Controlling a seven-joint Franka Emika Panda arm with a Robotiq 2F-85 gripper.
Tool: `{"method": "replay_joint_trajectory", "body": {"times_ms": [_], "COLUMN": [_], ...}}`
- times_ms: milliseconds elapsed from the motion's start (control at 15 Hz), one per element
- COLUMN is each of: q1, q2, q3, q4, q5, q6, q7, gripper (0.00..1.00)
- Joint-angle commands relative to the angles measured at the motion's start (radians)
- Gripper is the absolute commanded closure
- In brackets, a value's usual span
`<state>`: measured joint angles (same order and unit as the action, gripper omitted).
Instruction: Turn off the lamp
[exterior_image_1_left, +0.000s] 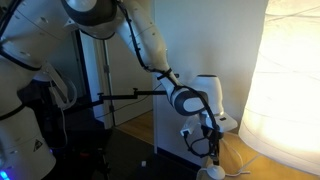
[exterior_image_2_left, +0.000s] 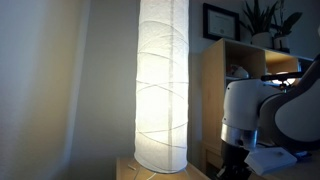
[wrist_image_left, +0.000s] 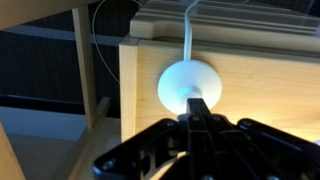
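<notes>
Fingers (wrist_image_left: 197, 104): nearest the wrist camera, pressed together with nothing pinched; the tip meets the middle of the disc.
Disc (wrist_image_left: 184, 84): round, white, flat on the board.
Cord (wrist_image_left: 188, 35): white, runs from the disc up to the board's far edge.
Board (wrist_image_left: 265, 85): pale wood, under the disc.
Arm (exterior_image_1_left: 147, 42): white, bends down from upper left to the disc.
Lamp (exterior_image_1_left: 292, 80): tall paper column, glowing in both exterior views; right of the arm here, and from the opposite side the lamp (exterior_image_2_left: 163, 80) stands mid-frame, left of the arm.
</notes>
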<state>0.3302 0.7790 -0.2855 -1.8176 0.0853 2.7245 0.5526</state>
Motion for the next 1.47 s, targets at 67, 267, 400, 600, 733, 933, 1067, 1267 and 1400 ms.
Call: {"method": "replay_joint_trajectory", "body": {"times_ms": [67,267,400,600,733,933,1067,1267,1400], "q1": [-0.017,-0.020,-0.021,-0.021,-0.022,-0.022,-0.022,-0.022,-0.022], "q2": [-0.002,0.003,0.007,0.012,0.017,0.023,0.026,0.030,0.040], "q3": [0.016,0.018,0.019,0.018,0.019,0.019,0.019,0.019,0.017], "q4": [0.002,0.006,0.009,0.011,0.014,0.019,0.021,0.027,0.039], "q5": [-0.025,-0.024,-0.026,-0.028,-0.028,-0.029,-0.030,-0.032,-0.033], "q6": [0.000,-0.005,-0.007,-0.008,-0.011,-0.015,-0.016,-0.022,-0.034], "q7": [0.015,0.015,0.015,0.014,0.012,0.010,0.010,0.011,0.013], "gripper": [0.99,1.00,1.00,1.00,1.00,1.00,1.00,1.00,1.00]}}
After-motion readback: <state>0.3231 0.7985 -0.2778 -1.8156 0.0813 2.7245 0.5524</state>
